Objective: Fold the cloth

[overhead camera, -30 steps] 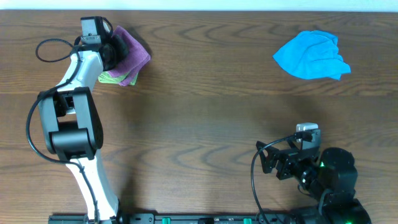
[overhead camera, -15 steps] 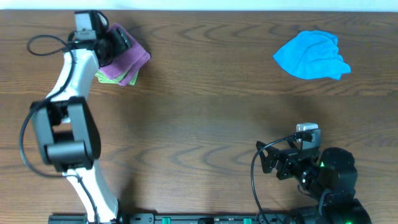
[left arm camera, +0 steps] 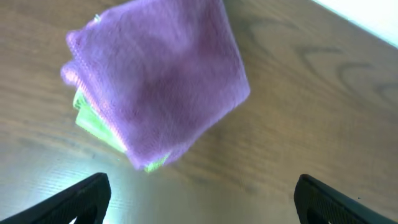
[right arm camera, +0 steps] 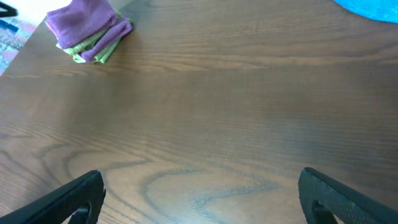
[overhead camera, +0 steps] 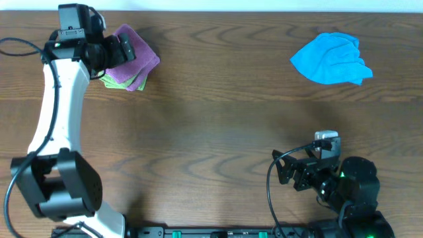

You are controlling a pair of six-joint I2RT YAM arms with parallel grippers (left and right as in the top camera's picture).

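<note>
The purple cloth (overhead camera: 137, 54) lies folded at the table's back left, on top of a small stack. The left wrist view shows it as a neat square (left arm camera: 161, 87), and it sits small in the far left corner of the right wrist view (right arm camera: 84, 22). My left gripper (overhead camera: 120, 51) hovers at the stack's left edge, open, with nothing between its fingers (left arm camera: 199, 199). My right gripper (overhead camera: 281, 169) hovers well above the table at the front right, open and empty over bare wood (right arm camera: 202, 199).
Under the folded cloth lie a lime-green cloth (overhead camera: 116, 82) (left arm camera: 93, 121) and another purple layer (right arm camera: 102, 53). A crumpled bright blue cloth (overhead camera: 330, 58) lies at the back right. The table's back edge runs just behind the stack.
My left gripper was shut on the cloth at the stack and has opened, letting go. It has drawn back to the left, the arm swinging left with it. The right arm has not moved.
</note>
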